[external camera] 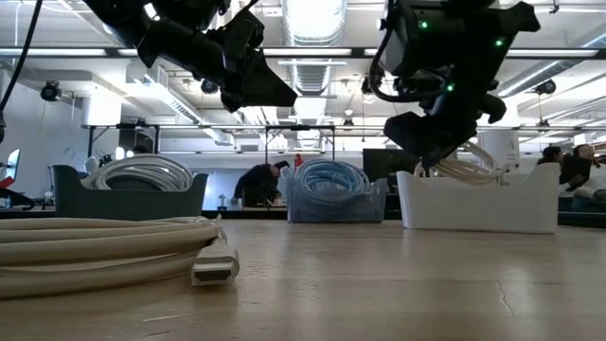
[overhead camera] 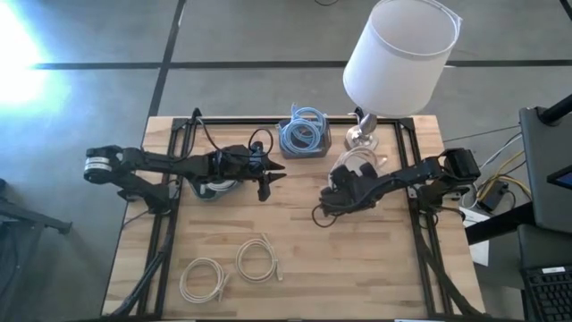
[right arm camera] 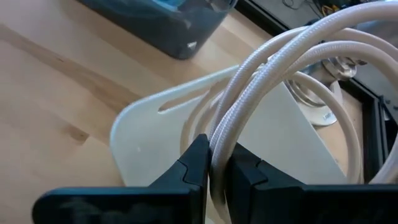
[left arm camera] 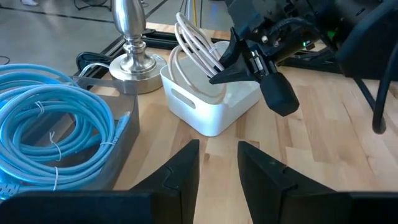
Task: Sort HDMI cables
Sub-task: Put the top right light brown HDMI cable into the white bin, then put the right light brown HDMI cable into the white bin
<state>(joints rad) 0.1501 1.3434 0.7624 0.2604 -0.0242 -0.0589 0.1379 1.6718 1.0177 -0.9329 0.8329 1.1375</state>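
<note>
On the tabletop [overhead camera: 357, 259], near its far edge, the white bin [left arm camera: 211, 102] sits directly under my right end effector [right arm camera: 216, 167], which is clamped on a white HDMI coil [left arm camera: 193, 43] hanging partly into it. My left end effector [left arm camera: 217, 168], fingers apart, waits nearby holding nothing.

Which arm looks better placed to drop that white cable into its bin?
The right one, I'd say. Its gripper is already clamped on the white cable coil over the white bin; the left gripper is open and empty.
</note>
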